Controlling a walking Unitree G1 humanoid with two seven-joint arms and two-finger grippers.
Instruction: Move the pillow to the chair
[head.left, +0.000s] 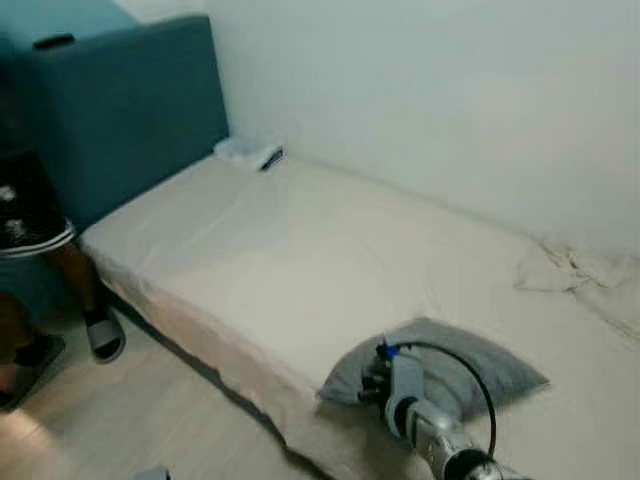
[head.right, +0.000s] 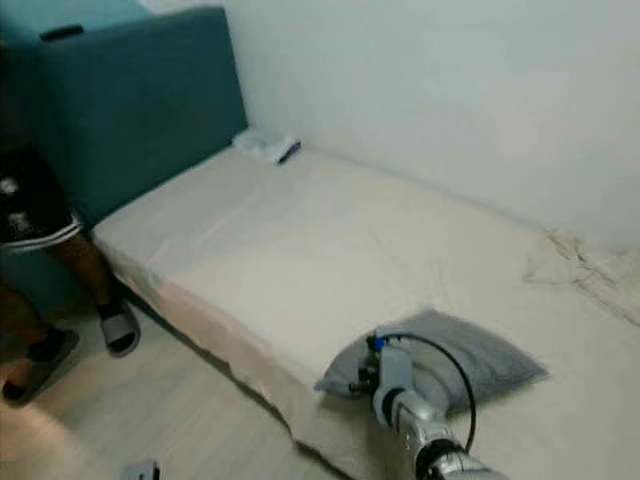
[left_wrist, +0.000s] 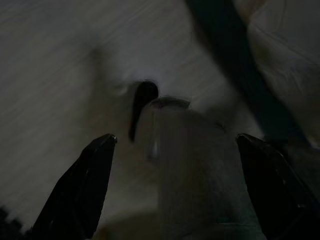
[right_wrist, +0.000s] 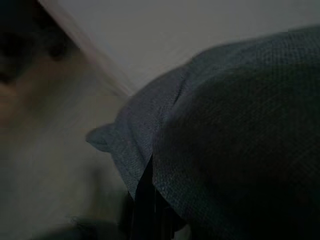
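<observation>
A grey pillow (head.left: 450, 375) lies on the cream bed (head.left: 300, 250), close to the mattress's near edge. My right gripper (head.left: 375, 385) reaches over that edge and sits at the pillow's near-left corner. In the right wrist view the grey pillow fabric (right_wrist: 225, 125) is pressed right against the camera and folds over a dark finger (right_wrist: 145, 200), so the gripper looks shut on the pillow. My left gripper (left_wrist: 175, 142) hangs open in the shade above the pale floor, with nothing between its fingers.
A person's legs in dark shorts and slippers (head.left: 100, 335) stand on the floor left of the bed. A tall teal upholstered block (head.left: 120, 100) rises behind them. A crumpled white cloth (head.left: 580, 275) lies on the bed at right. A small white item (head.left: 250, 153) lies at the bed's far corner.
</observation>
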